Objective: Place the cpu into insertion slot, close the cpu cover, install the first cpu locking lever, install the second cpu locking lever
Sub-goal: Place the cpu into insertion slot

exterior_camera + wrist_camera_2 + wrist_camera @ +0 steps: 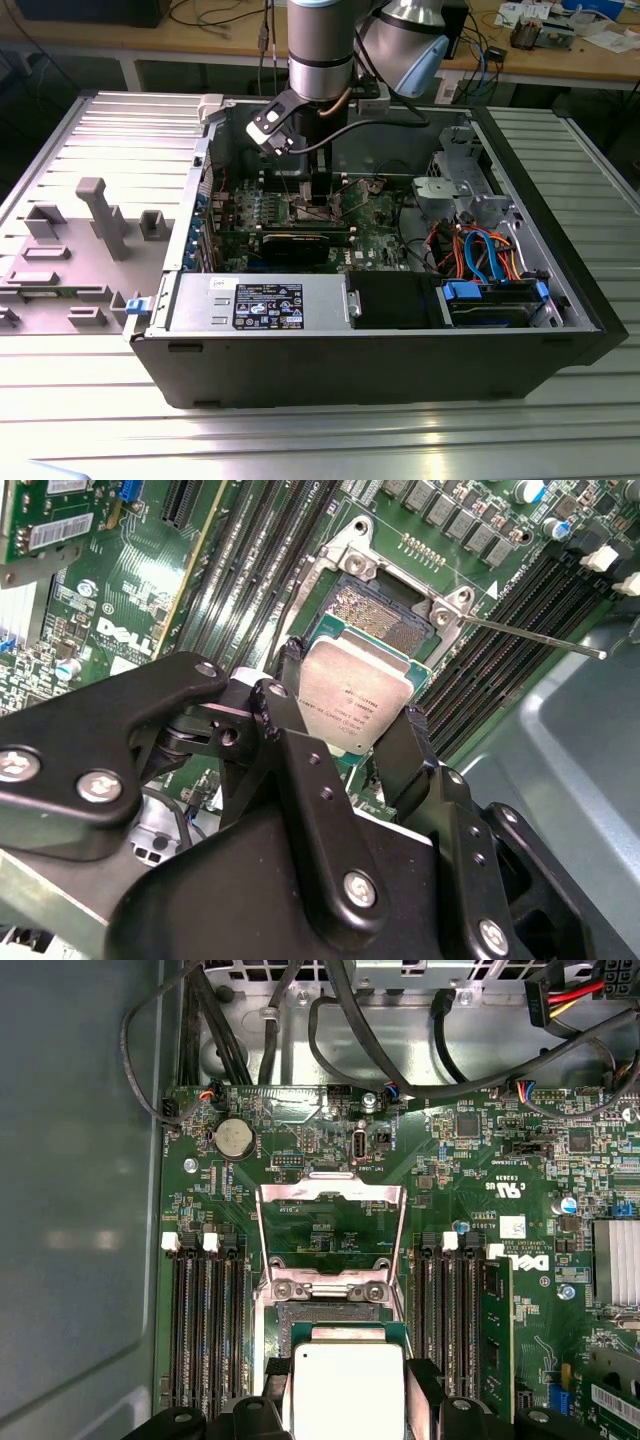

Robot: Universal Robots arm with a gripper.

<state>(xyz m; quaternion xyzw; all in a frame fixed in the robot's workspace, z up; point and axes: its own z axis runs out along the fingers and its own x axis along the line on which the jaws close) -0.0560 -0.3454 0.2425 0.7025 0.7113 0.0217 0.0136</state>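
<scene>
Your gripper [350, 718] is clamped on the cpu [356, 693], with one black finger on each of two opposite edges. The chip's silver-grey face shows in both wrist views. The cpu sits over the near part of the insertion slot [388, 615]. You cannot tell from these views whether it touches the socket. The slot's dark pin field is still exposed beyond the chip.

In the first wrist view the cpu cover [330, 1193] stands open, swung back from the slot, with green circuit board [450, 1160] visible through its window. A thin metal locking lever [540, 640] juts out from the slot's corner across the black memory slots [490, 660].

In the exterior view the arm [320, 40] reaches down into the open computer case [370, 370], which rests on the ribbed metal tabletop [300, 440].
</scene>
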